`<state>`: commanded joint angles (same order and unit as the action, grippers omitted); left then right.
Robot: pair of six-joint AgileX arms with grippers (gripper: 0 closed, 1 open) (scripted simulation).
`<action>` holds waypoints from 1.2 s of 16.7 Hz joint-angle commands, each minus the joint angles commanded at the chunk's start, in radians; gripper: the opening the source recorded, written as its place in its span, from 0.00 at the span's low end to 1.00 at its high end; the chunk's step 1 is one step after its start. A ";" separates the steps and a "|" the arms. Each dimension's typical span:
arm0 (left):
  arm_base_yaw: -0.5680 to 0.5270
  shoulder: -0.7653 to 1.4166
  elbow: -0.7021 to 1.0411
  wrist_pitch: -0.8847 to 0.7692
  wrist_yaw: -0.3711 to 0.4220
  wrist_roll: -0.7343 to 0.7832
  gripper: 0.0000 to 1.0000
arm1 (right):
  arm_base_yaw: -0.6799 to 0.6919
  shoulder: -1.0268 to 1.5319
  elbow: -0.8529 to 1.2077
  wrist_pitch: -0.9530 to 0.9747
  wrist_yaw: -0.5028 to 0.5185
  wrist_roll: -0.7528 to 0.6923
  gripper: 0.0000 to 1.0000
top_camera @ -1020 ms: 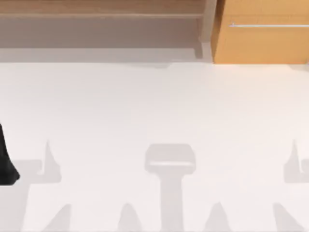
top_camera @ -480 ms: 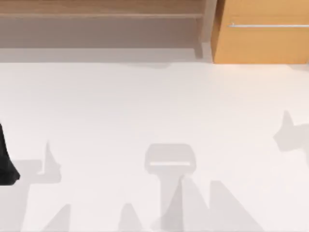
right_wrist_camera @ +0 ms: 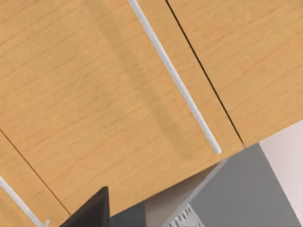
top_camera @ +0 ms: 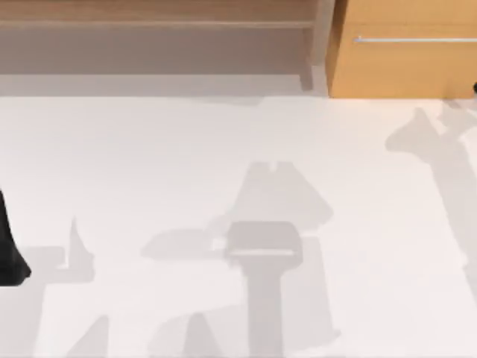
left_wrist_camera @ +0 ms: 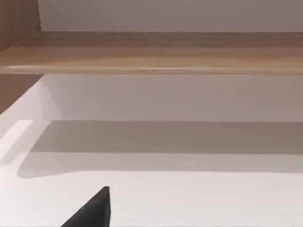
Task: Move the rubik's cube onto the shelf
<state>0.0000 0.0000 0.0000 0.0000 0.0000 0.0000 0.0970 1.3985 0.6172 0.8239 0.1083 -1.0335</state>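
At the far left edge of the top view we see a dark piece of our left arm (top_camera: 9, 250) low over the white table (top_camera: 149, 149) – its gripper's state we cannot tell. In the left wrist view a black fingertip (left_wrist_camera: 92, 213) pokes into the frame, with the table below it and the shelf ahead.

The shelf (top_camera: 156, 13) runs along the back of the table, from the left edge to past the middle: a long light-brown board with a grey-brown recess (top_camera: 149, 51) beneath it and an upright side panel (top_camera: 322, 37) closing it on the right. From the left wrist camera the board (left_wrist_camera: 156, 52) crosses the whole frame, its top bare wood. We cannot locate the rubik's cube.

Just right of the panel stands the orange-wood drawer (top_camera: 406, 63) with its thin metal handle (top_camera: 414, 39). At the right edge, beside the drawer's lower corner, a small dark tip of our right arm (top_camera: 475, 89) shows – again, grip state untold. The right wrist camera looks close onto the drawer fronts (right_wrist_camera: 94, 94) and a pale handle bar (right_wrist_camera: 173, 75).

No lettering or label is readable anywhere.
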 joint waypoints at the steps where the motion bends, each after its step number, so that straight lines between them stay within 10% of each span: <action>1: 0.000 0.000 0.000 0.000 0.000 0.000 1.00 | 0.009 0.099 0.041 0.056 0.011 -0.065 1.00; 10: 0.000 0.000 0.000 0.000 0.000 0.000 1.00 | 0.073 0.767 0.302 0.423 0.094 -0.482 1.00; 20: 0.000 0.000 0.000 0.000 0.000 0.000 1.00 | 0.075 0.836 0.338 0.452 0.100 -0.524 1.00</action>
<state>0.0000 0.0000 0.0000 0.0000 0.0000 0.0000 0.1715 2.2344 0.9552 1.2754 0.2085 -1.5571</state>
